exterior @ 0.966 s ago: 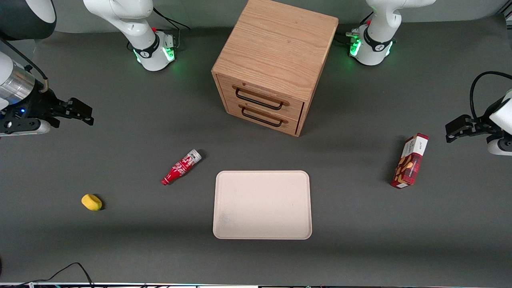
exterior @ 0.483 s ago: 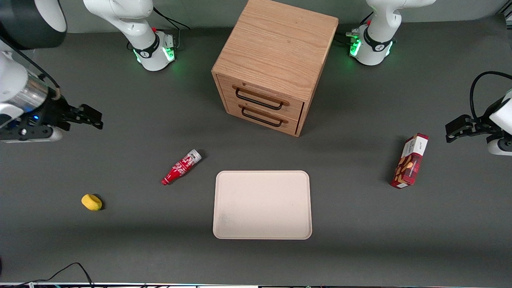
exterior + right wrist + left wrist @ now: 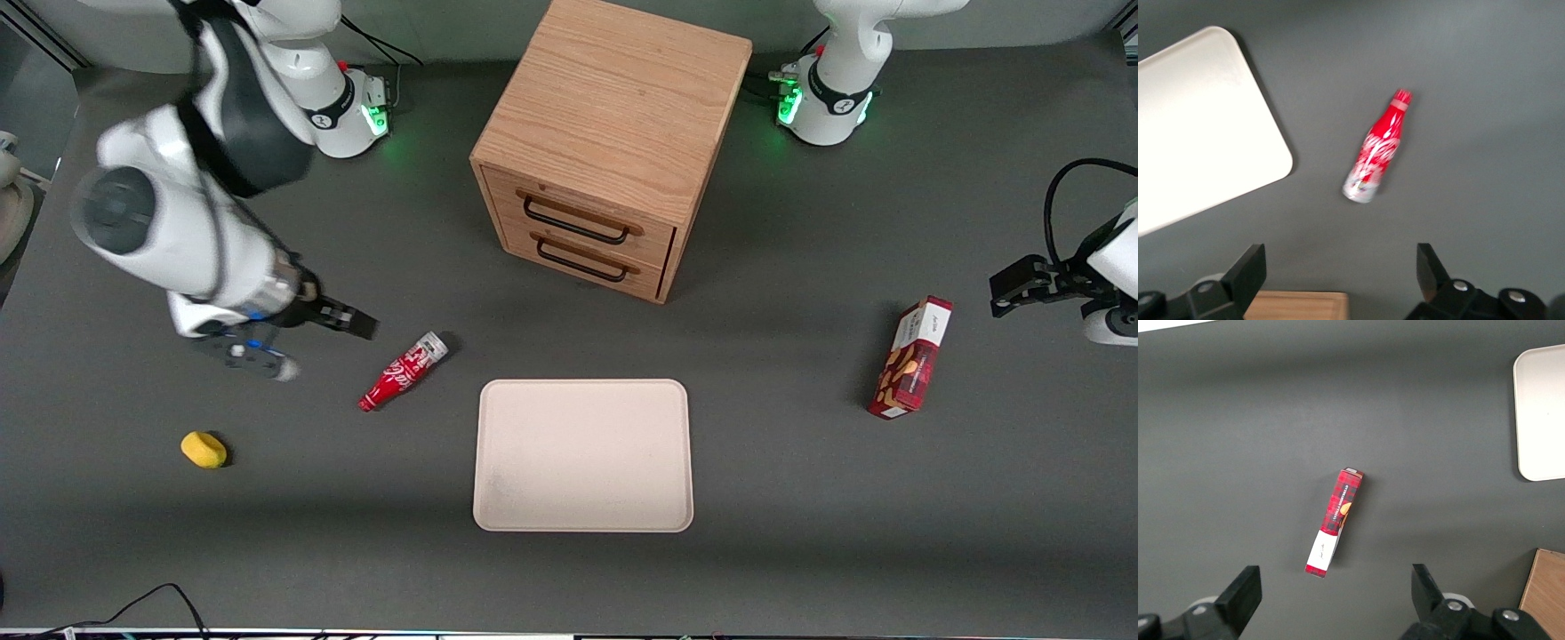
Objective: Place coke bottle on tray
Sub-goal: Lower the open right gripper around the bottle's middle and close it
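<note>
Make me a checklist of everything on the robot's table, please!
Surface: dark grey table, flat.
Job's things: coke bottle lies on its side on the table, beside the tray; tray holds nothing.
Clutter: yellow lump; red snack box toward the parked arm's end; wooden drawer cabinet, both drawers shut.
Grippers: gripper open, high above the table, not touching the bottle.
Cables: black cable at the table edge nearest the camera.
Surroundings: white robot arm bases at the back, a pale object off the table's left edge.
</note>
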